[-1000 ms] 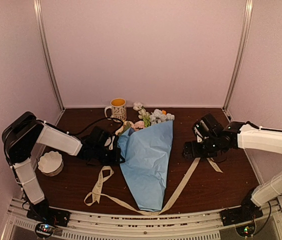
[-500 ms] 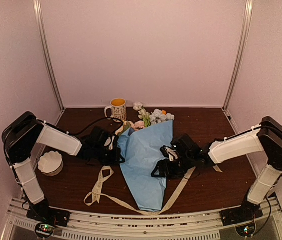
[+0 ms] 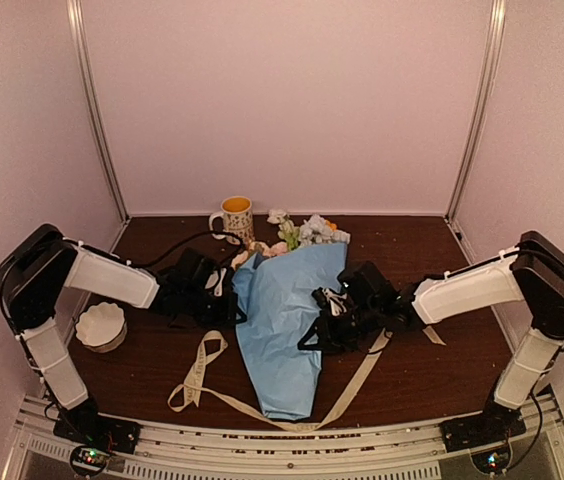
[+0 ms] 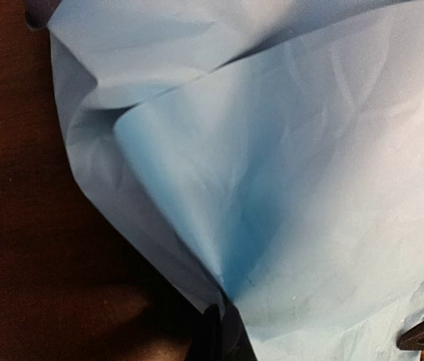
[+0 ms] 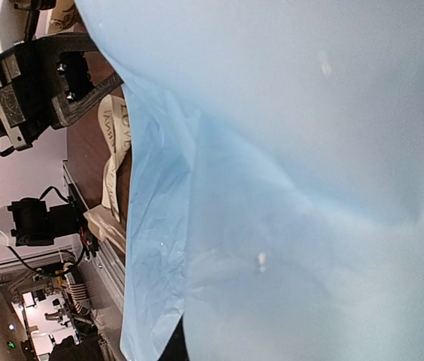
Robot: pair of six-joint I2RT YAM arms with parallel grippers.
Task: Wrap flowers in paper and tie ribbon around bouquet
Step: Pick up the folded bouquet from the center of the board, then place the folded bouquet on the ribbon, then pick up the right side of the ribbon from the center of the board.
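Observation:
The bouquet is a cone of light blue paper [image 3: 287,320] lying mid-table, tip toward the near edge. The flowers [image 3: 307,232] poke out at its far end. My left gripper [image 3: 232,300] is shut on the paper's left edge; the left wrist view shows its dark fingertips [image 4: 223,335] pinched on a fold of paper [image 4: 287,173]. My right gripper [image 3: 314,335] sits on the cone's right edge, closed on the paper. In the right wrist view the paper [image 5: 295,173] covers most of the picture except the left third. The ribbon [image 3: 200,365] runs under the cone's tip, with one strand out to each side.
A yellow-and-white mug [image 3: 236,215] stands at the back beside the blooms. A white scalloped bowl [image 3: 100,325] sits at the left, under my left arm. The ribbon's right strand [image 3: 362,372] runs beneath my right arm. A metal rail [image 3: 262,440] lines the near edge.
My right arm swung in from the right side onto the cone's right edge and its jaws closed. The paper has bunched narrower and shifted slightly left. The left gripper kept its hold.

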